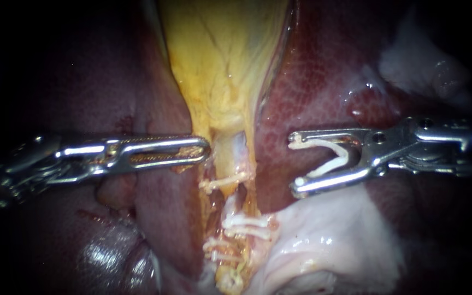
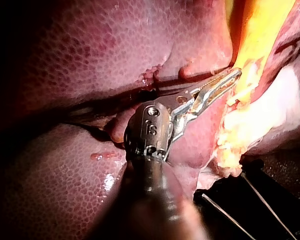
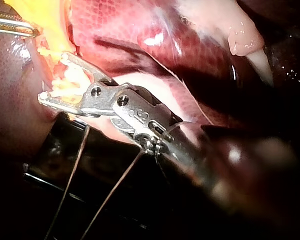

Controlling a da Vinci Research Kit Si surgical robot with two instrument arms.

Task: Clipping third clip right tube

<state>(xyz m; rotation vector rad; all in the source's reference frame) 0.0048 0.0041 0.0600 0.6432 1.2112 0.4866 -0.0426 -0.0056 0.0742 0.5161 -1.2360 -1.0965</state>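
Note:
The yellow gallbladder [image 1: 225, 49] narrows down into a pale tube [image 1: 236, 146] between lobes of liver [image 1: 323, 82]. White clips sit across the strands below it: one [image 1: 225, 183] higher up, two pairs [image 1: 245, 224] [image 1: 219, 254] further down. I cannot tell which strand is the right tube. My right instrument [image 1: 293, 165] stands to the right of the tubes, apart from them, its jaws spread wide around an open white clip [image 1: 329, 158]. The right wrist view shows these jaws [image 3: 51, 77] just short of the yellow tissue. My left instrument [image 1: 200, 150] [image 2: 225, 82] has shut jaws, tip against the gallbladder's edge.
Pale, wet fatty tissue [image 1: 329, 240] bulges below the right instrument. More pale tissue [image 1: 416, 65] lies at the upper right. In the right wrist view thin threads [image 3: 75, 170] cross a dark base under the specimen, and my left instrument's tip [image 3: 10, 25] shows beyond the jaws.

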